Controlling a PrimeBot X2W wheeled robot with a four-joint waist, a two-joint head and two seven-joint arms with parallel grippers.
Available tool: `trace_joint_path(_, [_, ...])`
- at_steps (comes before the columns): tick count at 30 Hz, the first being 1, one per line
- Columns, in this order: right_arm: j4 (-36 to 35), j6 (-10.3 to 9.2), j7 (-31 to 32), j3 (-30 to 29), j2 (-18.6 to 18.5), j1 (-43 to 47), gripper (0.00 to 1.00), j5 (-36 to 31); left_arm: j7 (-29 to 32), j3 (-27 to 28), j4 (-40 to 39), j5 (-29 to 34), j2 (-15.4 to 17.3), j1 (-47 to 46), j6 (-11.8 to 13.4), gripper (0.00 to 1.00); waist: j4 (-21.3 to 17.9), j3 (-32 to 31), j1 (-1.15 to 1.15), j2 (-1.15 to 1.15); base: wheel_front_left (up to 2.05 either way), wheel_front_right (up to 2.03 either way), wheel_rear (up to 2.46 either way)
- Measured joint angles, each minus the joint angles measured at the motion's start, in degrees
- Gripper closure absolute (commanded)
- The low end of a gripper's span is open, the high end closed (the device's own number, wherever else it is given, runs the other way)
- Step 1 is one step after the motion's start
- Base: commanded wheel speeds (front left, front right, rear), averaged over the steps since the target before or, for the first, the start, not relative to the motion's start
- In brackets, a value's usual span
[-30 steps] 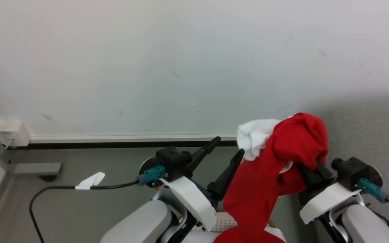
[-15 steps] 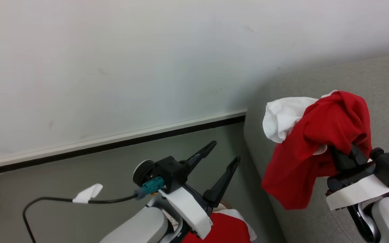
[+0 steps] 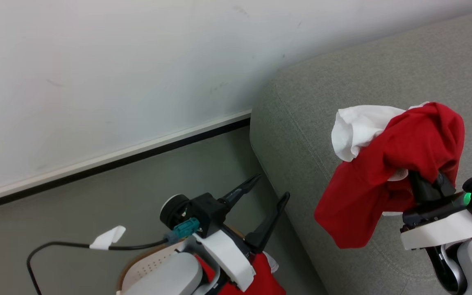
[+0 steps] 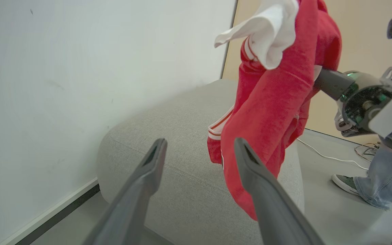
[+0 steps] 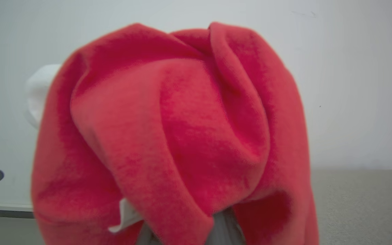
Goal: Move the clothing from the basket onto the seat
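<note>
Clothing (image 3: 383,176): red with white trim, draped over the right gripper (image 3: 429,185), hanging above the sofa (image 3: 342,82) near its rounded corner.
Right gripper: clenched on the clothing, fingertips buried in fabric.
Left gripper (image 3: 273,185): fingers spread wide, empty, just off the sofa's corner.
Sofa: grey, against the wall (image 3: 137,61).
Basket (image 3: 146,266): under the left arm (image 3: 170,278), red cloth (image 3: 264,278) inside.
</note>
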Motion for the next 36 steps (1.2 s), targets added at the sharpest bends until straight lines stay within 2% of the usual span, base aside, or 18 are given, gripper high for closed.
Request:
trace_joint_path(7, [-0.15,0.00,0.00,-2.88,-0.58,-5.33,1.00,2.26,0.01,-0.31,0.25,1.65,0.05,-2.03,-1.31,0.00,0.19,4.93,0.00,0.00,0.00,0.00,0.00])
trace_joint_path(17, [0.02,0.00,-0.01,-13.94,-7.55,-17.87,1.00,5.82,3.35,-0.21,-2.78,3.72,2.61,-8.40,-1.63,0.00,3.44,16.67,0.01,0.00,0.00,0.00,0.00])
trace_joint_path(26, [10.04,0.00,-0.04,-22.58,-15.02,-28.74,1.00,6.69,4.83,-0.11,-4.90,5.48,3.28,-12.77,-1.88,0.00,7.98,29.03,0.02,0.00,0.00,0.00,0.00])
trace_joint_path(28, [13.90,0.00,-0.05,-22.58,-16.84,-29.51,1.00,5.82,4.45,-0.07,-4.75,5.56,3.23,-13.07,-1.89,0.00,9.17,31.30,0.01,0.00,0.00,0.00,0.00])
trace_joint_path(31, [21.13,0.00,1.08,-19.11,-18.98,-30.38,1.00,5.14,3.76,0.03,-3.96,5.59,3.01,-13.44,-2.03,0.00,11.22,33.80,0.02,-0.01,0.00,0.00,0.00])
trace_joint_path(36, [29.84,0.01,8.70,-11.60,-22.23,-32.36,1.00,7.59,2.32,0.29,-2.33,5.41,1.77,-13.54,-2.32,0.00,14.28,35.30,0.01,-0.01,0.00,0.00,0.00])
